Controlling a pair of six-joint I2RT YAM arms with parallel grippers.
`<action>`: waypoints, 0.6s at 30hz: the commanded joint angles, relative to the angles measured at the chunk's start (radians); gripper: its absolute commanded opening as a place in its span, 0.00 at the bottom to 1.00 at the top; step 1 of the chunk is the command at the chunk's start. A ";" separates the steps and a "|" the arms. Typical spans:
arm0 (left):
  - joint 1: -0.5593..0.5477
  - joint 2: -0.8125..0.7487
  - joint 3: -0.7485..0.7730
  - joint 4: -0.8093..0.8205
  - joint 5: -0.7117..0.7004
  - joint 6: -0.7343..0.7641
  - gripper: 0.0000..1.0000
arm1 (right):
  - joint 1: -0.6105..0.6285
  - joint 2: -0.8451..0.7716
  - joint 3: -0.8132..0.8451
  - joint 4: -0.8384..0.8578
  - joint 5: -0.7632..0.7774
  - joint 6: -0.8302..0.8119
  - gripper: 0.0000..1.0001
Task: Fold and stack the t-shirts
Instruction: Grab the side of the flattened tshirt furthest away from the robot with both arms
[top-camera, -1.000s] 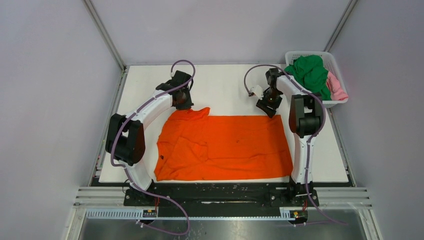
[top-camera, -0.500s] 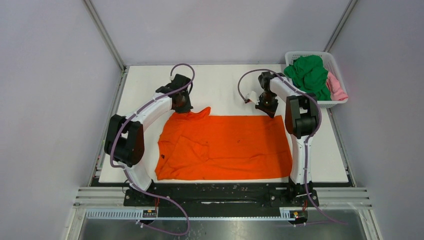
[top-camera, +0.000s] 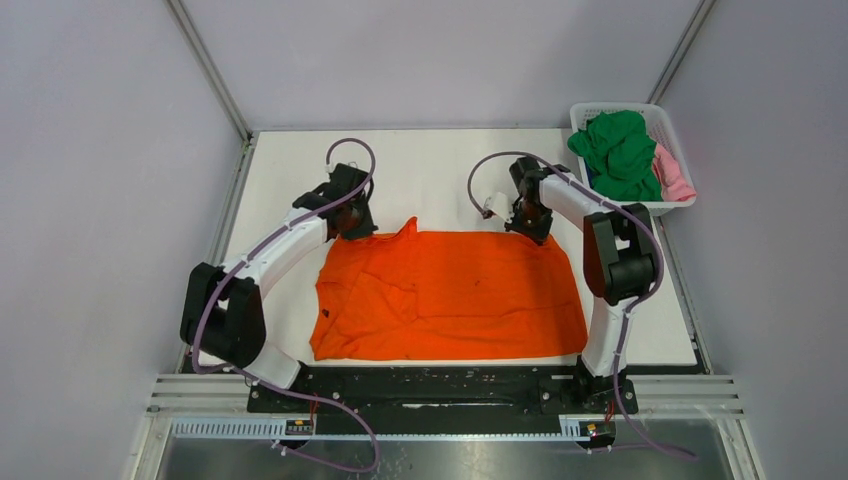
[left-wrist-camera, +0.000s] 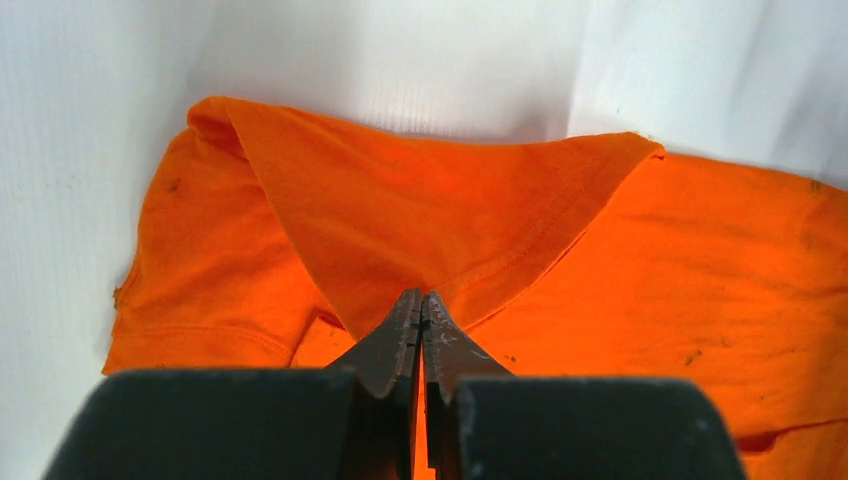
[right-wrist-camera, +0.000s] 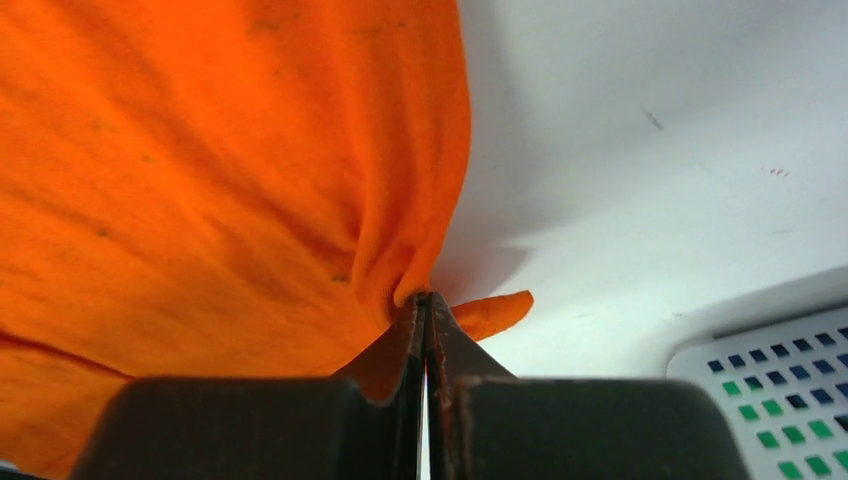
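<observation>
An orange t-shirt (top-camera: 450, 295) lies spread across the middle of the white table (top-camera: 440, 165). My left gripper (top-camera: 357, 222) is at its far left corner. In the left wrist view the left gripper (left-wrist-camera: 421, 297) is shut on a raised fold of the orange t-shirt (left-wrist-camera: 650, 260). At the far right corner my right gripper (top-camera: 528, 225) is down on the cloth. The right wrist view shows the right gripper (right-wrist-camera: 428, 297) shut on the edge of the orange t-shirt (right-wrist-camera: 200, 180), a small tip of cloth poking out beside the jaws. A green t-shirt (top-camera: 620, 150) and a pink t-shirt (top-camera: 674, 175) lie in the basket.
A white lattice basket (top-camera: 672, 208) stands at the back right corner, close to my right arm; its rim (right-wrist-camera: 780, 400) shows in the right wrist view. Grey walls enclose the table on three sides.
My right gripper moved a little toward the front at the shirt's far right corner and shut on it. My left arm shifted a little toward the front, pulling the far left corner with it.
</observation>
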 joint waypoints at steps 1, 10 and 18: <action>-0.015 -0.085 -0.055 0.047 0.011 -0.025 0.00 | 0.039 -0.135 -0.079 0.037 0.035 0.067 0.00; -0.034 -0.265 -0.222 0.069 0.011 -0.062 0.00 | 0.110 -0.290 -0.277 0.076 0.119 0.182 0.00; -0.045 -0.409 -0.343 0.047 0.002 -0.114 0.00 | 0.177 -0.379 -0.375 0.048 0.236 0.289 0.00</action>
